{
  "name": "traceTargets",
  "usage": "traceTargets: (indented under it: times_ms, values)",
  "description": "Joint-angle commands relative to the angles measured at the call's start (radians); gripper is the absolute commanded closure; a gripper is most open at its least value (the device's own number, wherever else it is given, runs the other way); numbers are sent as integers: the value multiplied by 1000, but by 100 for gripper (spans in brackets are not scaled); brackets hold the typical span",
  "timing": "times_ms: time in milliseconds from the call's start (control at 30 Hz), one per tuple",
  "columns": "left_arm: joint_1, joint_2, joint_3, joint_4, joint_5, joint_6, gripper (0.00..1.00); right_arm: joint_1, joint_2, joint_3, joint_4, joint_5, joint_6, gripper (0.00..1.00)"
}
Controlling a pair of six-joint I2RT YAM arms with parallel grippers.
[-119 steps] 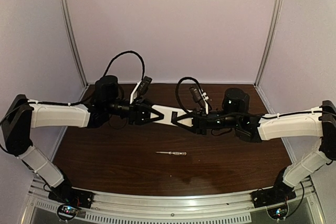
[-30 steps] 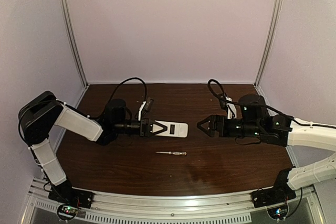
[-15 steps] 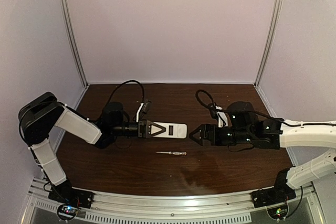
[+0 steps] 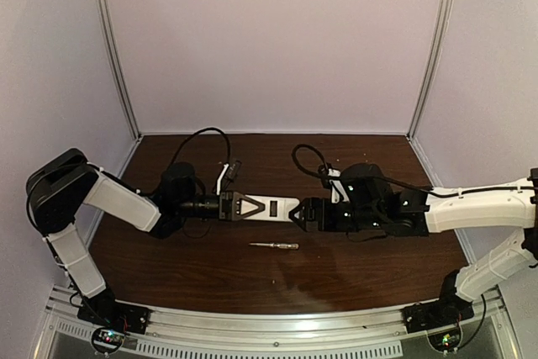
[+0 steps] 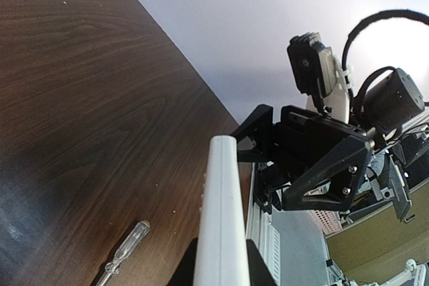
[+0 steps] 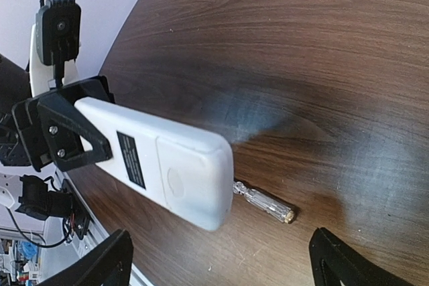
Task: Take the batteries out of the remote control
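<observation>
The remote control (image 4: 277, 208) is a flat white handset held level above the table, with my left gripper (image 4: 242, 206) shut on its left end. In the right wrist view its back (image 6: 161, 165) faces the camera, showing a black label and a closed cover panel. The left wrist view shows it edge-on (image 5: 221, 219) between my left gripper's (image 5: 224, 266) jaws. My right gripper (image 4: 297, 212) is open at the remote's free right end, its fingers (image 6: 110, 259) standing wide apart without touching it. The batteries are hidden.
A thin screwdriver with a clear handle (image 4: 274, 245) lies on the dark wooden table (image 4: 353, 275), in front of and below the remote; its handle (image 6: 265, 202) pokes out past the remote's end. Purple walls enclose the table at the back and both sides.
My right arm has swung left until its open jaws reach the remote's free end. The left gripper has kept its hold on the remote and barely shifted.
</observation>
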Motion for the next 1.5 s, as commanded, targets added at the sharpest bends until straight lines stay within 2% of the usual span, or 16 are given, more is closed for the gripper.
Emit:
traceTargets:
  times_ms: [0, 433, 900, 1100, 1467]
  values:
    - [-15, -30, -13, 70, 32, -19, 100, -5, 55, 57, 16, 38, -1, 9]
    - [-27, -35, -15, 78, 48, -30, 100, -35, 116, 81, 88, -50, -31, 38]
    - [-39, -35, -14, 101, 58, -47, 100, -35, 108, 59, 116, -75, -34, 55]
    - [-38, -34, -13, 99, 57, -47, 100, -35, 84, 40, 120, -70, -29, 66]
    - [-39, -34, -15, 104, 57, -50, 100, -34, 98, 30, 132, -80, -25, 74]
